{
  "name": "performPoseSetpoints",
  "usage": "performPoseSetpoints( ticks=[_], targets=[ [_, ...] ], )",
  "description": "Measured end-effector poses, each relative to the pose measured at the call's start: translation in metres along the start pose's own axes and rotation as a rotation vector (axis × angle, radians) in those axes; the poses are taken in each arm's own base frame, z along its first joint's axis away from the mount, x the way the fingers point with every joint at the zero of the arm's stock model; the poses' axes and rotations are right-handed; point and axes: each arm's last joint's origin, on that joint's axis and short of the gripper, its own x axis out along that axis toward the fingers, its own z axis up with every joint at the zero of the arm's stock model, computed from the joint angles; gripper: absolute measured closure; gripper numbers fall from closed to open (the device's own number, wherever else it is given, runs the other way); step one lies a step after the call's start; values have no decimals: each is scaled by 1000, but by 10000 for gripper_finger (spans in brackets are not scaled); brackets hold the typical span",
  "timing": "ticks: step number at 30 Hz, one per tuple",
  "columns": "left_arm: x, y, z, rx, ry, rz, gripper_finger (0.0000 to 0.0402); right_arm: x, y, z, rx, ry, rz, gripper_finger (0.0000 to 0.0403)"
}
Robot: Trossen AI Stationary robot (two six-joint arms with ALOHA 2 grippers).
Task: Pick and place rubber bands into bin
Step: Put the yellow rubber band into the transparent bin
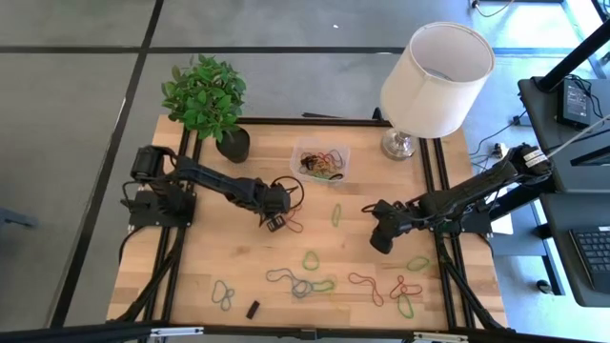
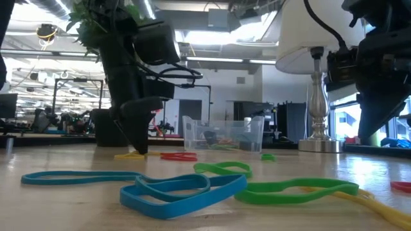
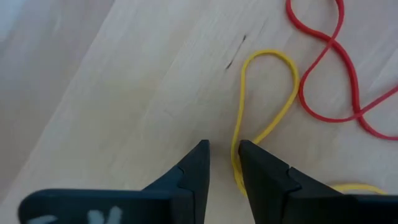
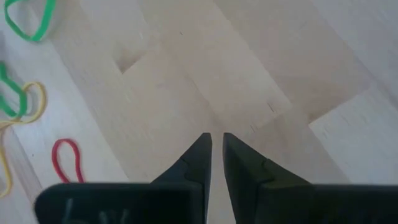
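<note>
My left gripper [image 1: 276,222] points down at the table just near-left of the clear bin [image 1: 345,152], with its fingers a narrow gap apart [image 3: 224,152]. A yellow rubber band [image 3: 267,55] lies flat on the wood beside a red one [image 3: 303,93], and one yellow strand runs into the gap. The bin has several coloured bands [image 1: 324,164] in it. My right gripper [image 1: 380,246] hovers shut over bare wood [image 4: 214,140] at centre right. More loose bands lie along the near half, such as a green one [image 1: 311,259] and a red one [image 1: 365,284]. My left gripper comes from above, pointing down, with one strand of the yellow band [image 3: 237,163] between its fingers, close along one finger's inner side. The band lies flat and slack on the table. I cannot tell whether the finger touches it.
A black plant pot [image 1: 233,145] stands left of the bin, and a lamp [image 1: 434,71] stands at the far right corner. A small black block [image 1: 254,310] lies near the front edge. In the low view, blue and green bands [image 2: 192,186] lie close to the camera.
</note>
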Motion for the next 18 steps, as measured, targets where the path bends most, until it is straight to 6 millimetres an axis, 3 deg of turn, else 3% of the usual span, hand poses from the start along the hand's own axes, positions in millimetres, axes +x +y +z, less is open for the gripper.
performPoseSetpoints(
  ticks=[4,9,18],
  targets=[
    [0,-5,-3,19,-10,4,333,0,0,0,-21,-1,0,358],
    [-3,-13,-4,39,1,-27,391,0,0,0,-23,-1,-1,358],
    [-26,-23,22,54,2,-53,399,0,0,0,-26,-1,-1,358]
  ],
)
